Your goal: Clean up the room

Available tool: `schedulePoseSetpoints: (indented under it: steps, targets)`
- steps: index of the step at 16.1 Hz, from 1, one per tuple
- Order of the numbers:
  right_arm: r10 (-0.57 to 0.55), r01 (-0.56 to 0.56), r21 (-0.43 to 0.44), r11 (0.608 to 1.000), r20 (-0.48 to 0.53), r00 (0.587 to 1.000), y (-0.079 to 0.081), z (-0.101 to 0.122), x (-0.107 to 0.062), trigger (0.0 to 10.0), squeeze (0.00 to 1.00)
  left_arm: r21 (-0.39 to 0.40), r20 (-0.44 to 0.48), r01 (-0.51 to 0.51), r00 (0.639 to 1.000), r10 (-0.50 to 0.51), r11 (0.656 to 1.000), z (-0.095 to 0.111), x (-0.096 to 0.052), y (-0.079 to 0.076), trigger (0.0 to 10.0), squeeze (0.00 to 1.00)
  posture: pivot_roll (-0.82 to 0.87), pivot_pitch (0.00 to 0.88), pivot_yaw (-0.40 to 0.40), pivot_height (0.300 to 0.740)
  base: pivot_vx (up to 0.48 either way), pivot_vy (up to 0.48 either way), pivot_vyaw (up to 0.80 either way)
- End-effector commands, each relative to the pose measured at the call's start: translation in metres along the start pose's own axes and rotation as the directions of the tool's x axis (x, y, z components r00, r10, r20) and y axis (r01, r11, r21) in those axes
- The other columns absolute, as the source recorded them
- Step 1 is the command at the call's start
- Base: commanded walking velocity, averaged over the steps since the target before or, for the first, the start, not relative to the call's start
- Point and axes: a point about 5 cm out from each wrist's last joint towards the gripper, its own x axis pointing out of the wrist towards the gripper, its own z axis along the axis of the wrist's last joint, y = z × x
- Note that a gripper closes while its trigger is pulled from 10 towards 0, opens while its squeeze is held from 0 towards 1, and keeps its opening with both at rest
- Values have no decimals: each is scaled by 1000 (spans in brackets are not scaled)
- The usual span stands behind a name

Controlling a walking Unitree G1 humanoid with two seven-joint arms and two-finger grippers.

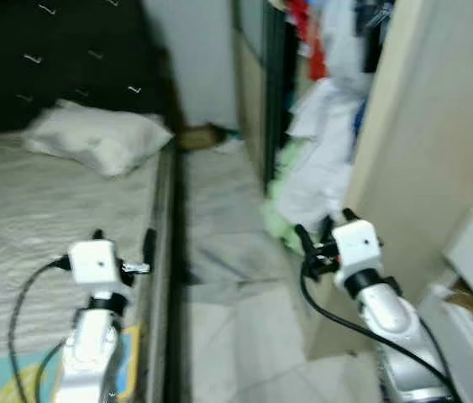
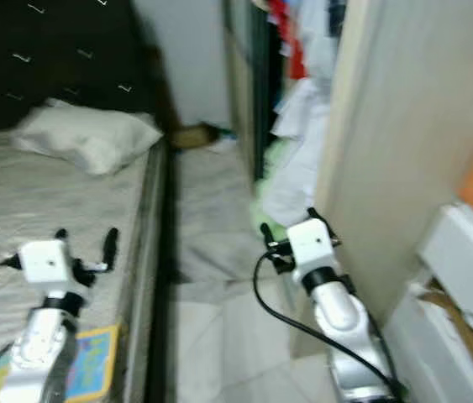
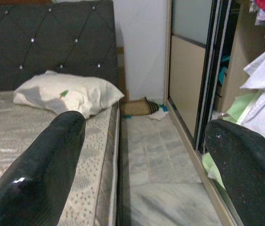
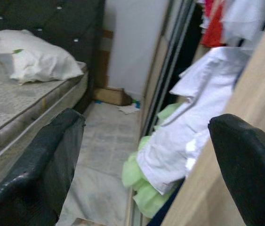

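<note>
Left eye view: left gripper (image 1: 123,243) spread wide over the bed (image 1: 26,210); right gripper (image 1: 324,228) spread wide near spilled clothes (image 1: 316,180).

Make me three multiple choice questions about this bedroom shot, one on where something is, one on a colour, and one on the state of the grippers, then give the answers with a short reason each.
1. Where does the pillow lie?
A. On the floor in the aisle
B. On the bed near the dark headboard
C. Inside the wardrobe

2. What colour is the cloth spilling out low under the white garment at the wardrobe?
A. Light green
B. Black
C. Orange

3. How do the left gripper and right gripper stand?
A. Both shut on clothing
B. Left shut, right open
C. Both open and holding nothing

Answers:
1. B, the pillow rests on the mattress right under the headboard.
2. A, the right wrist view shows pale green fabric bunched below the white garment.
3. C, each wrist view shows the two black fingers spread wide with only the room between them.
</note>
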Motion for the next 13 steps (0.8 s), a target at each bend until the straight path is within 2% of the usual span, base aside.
schedulePoseSetpoints:
  steps: [1,13]
  targets:
    - [-3,2,7,1000,15,1000,-1,3,1,10000,0,10,5,1,1000,-1,1000,2,1,2,10000,0,-195,0,50,740,0,0,800]
    - [2,-2,4,1000,22,1000,0,4,3,10000,0,6,10,12,1000,-12,1000,2,4,-1,10000,0,-198,0,52,740,0,0,800]
